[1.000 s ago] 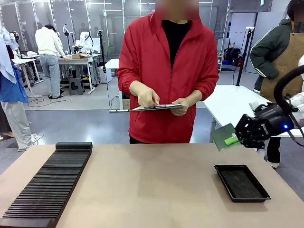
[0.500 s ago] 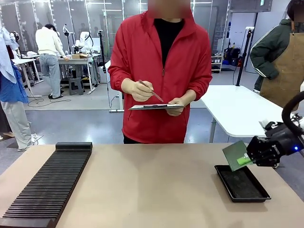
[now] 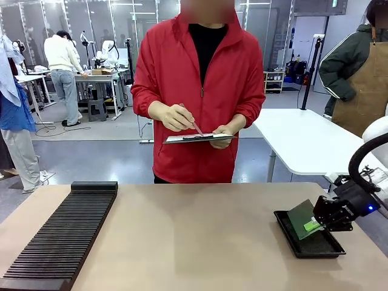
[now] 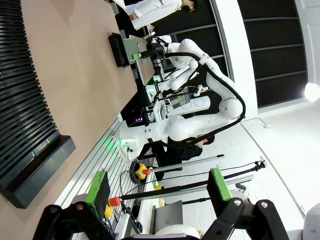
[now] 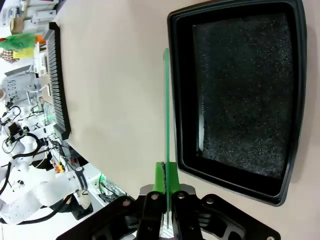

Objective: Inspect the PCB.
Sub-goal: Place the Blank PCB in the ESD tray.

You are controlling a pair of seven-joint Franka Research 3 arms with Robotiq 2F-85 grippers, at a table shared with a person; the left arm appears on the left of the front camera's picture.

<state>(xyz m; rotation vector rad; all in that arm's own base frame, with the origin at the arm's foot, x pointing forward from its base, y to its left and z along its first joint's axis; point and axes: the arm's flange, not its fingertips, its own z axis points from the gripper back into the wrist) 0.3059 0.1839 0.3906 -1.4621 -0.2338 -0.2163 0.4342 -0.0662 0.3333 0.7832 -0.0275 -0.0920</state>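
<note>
Across the table [image 3: 194, 242] in the front view, the right gripper [image 3: 319, 223] holds the PCB [image 3: 301, 219] by one edge, its green pads clamped on it. The board is a thin green rectangle with a paler grey-green face, tilted and hanging low over the black tray [image 3: 290, 234] near the table's right edge; whether it touches the tray cannot be told. A long black ribbed rack [image 3: 60, 236] lies along the table's left side, well apart from the tray. At the far side stands a person in a red jacket [image 3: 194, 79], one hand [image 3: 221, 134] under a clipboard [image 3: 197, 138] and the other hand [image 3: 173, 116] holding a pen over it. A white table [image 3: 303, 142] stands behind.

From the left wrist view, the left gripper [image 4: 157, 187] has its two green-padded fingers spread apart with nothing between them. The ribbed rack [image 4: 25, 115] runs along the picture's left side on the tan table [image 4: 85, 85]. Farther off, the right arm [image 4: 200, 65] reaches to the tray [image 4: 119, 50], where the green board [image 4: 132, 47] shows small.

Seen by the right wrist view, the PCB [image 5: 166, 110] shows edge-on as a thin green line rising from the clenched fingers [image 5: 159, 177], just beside the tray's [image 5: 235, 15] near wall and over the table [image 5: 115, 75]. The tray's floor is dark speckled foam [image 5: 245, 85]. The rack [image 5: 59, 80] lies far to the picture's left.
</note>
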